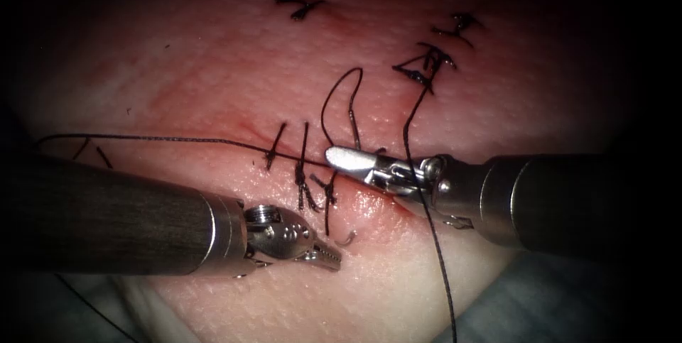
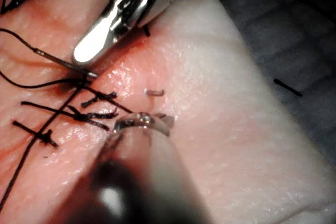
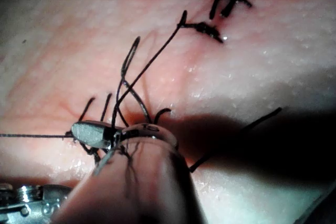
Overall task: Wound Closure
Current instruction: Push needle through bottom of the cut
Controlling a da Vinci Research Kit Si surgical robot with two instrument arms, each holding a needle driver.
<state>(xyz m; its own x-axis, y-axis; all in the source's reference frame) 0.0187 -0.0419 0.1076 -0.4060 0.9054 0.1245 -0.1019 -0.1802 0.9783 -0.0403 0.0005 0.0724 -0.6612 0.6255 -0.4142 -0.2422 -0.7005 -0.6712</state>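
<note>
The right tool [image 1: 341, 158] has its jaws pressed together, empty, over the dark thread [image 1: 177, 139], just at the stitched cut [image 1: 305, 172] in the pink, glistening tissue [image 1: 199, 66]. The left tool [image 1: 328, 256], jaws together and empty, lies below the cut beside a small curved needle [image 1: 347, 239] on the tissue.

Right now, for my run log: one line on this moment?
left tool: holds nothing | right tool: shut, empty, by stitches | needle: apparent tip poking from tissue beside left tool

Your thread [image 1: 177, 138] is black against pink tissue [image 1: 199, 66] with red fluid [image 1: 249, 130] along the cut; both tools, left [image 1: 330, 256] and right [image 1: 341, 158], are silver on dark grey shafts.
</note>
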